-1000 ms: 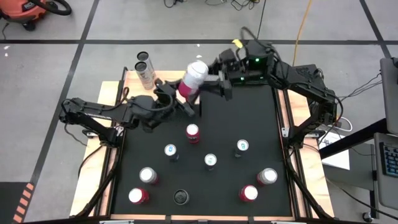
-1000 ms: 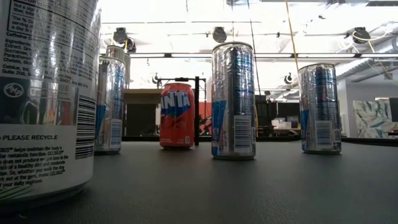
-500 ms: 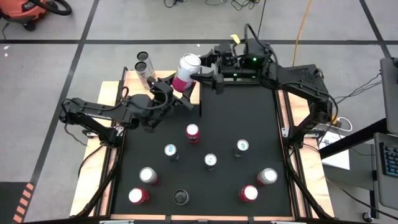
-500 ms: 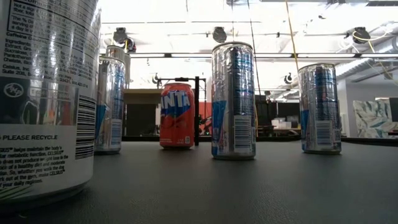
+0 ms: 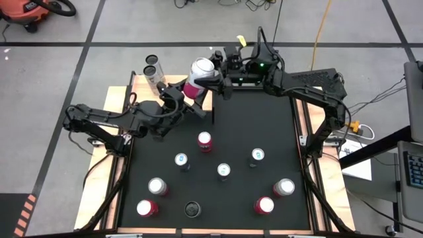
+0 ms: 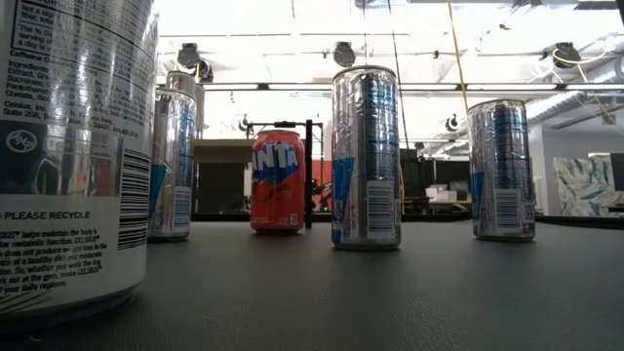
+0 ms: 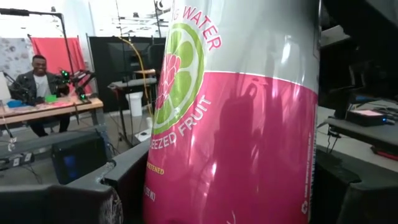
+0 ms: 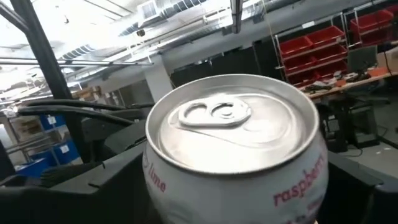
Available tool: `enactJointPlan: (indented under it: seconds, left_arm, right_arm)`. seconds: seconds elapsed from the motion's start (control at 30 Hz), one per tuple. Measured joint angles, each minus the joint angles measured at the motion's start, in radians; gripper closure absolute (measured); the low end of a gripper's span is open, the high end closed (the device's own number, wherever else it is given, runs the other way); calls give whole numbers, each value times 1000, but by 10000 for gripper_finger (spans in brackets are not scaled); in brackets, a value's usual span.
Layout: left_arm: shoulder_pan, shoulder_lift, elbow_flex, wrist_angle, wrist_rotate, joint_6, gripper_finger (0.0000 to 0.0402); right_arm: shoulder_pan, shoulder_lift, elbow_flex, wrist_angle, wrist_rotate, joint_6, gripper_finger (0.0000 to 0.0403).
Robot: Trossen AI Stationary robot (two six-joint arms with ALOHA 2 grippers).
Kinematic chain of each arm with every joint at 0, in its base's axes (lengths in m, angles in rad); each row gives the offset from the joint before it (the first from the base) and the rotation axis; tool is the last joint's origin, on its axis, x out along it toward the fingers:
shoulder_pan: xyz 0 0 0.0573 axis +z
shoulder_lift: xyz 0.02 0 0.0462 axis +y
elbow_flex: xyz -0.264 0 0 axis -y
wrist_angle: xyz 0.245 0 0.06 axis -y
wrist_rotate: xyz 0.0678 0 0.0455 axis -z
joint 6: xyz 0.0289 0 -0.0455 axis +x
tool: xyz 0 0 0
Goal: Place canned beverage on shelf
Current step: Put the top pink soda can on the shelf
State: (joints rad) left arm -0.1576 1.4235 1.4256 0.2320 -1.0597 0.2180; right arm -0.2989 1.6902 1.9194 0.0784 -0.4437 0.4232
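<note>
- Black matting covered the bench (image 5: 264, 139), which carried nine upright cans in the overhead view, most with silver tops, three with pink or red.
- Pale wood of the shelf (image 5: 173, 82) showed at the bench's far left corner, with two tall slim cans (image 5: 154, 71) standing at its outer end.
- Both dark arms met over the shelf's inner end, the left reaching in from the bench's left edge, the right stretching across from the far right.
- Tilted between them was the pink-and-white raspberry can (image 5: 196, 79), held in the air above the shelf's inner end and not resting on it.
- Left hand (image 5: 187, 106) was clamped on the can's pink lower body, which filled the left wrist view.
- Right hand (image 5: 213, 80) had its fingers spread on either side of the can's upper part; whether they pressed on it could not be told.
- Orange soda can (image 6: 278, 181) stood farthest back in the low view, just beside a thin black shelf support (image 6: 309, 174).
- One person sat at a desk (image 7: 50, 109) in the room beyond.
</note>
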Motion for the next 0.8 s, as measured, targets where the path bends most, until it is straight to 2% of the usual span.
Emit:
enactJointPlan:
  seconds: [0.2, 0.8]
  left_arm:
    - [0, 0, 0, 15, 1, 0, 108]
    - [-1, 1, 0, 50, -22, -3, 108]
  right_arm:
    - [0, 0, 0, -6, -3, -10, 79]
    - [12, 0, 1, -61, -1, -35, 72]
